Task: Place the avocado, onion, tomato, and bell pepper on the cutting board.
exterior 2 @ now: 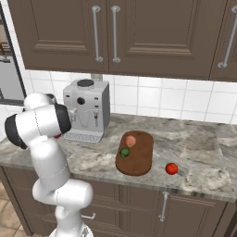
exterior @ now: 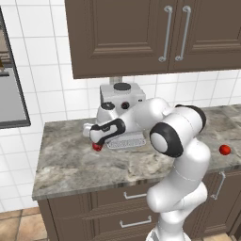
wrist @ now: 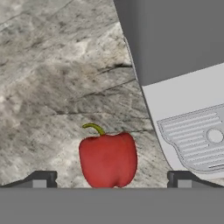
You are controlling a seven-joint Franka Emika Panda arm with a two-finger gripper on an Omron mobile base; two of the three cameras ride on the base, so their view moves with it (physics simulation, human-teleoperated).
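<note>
The claw, spread wide and holding nothing, hangs over the red bell pepper on the marble countertop beside the coffee machine. Avocado and onion lie on the cutting board; the tomato sits just beside it.

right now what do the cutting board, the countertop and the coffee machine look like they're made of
Cutting board: looks like wood, dark reddish-brown, matte, with rounded edges.
Countertop: seems to be stone, perhaps granite or marble, mottled grey-brown with dark veins and a slight sheen.
Coffee machine: probably brushed metal or silver plastic, given its flat pale grey panels; the render leaves it open.
</note>
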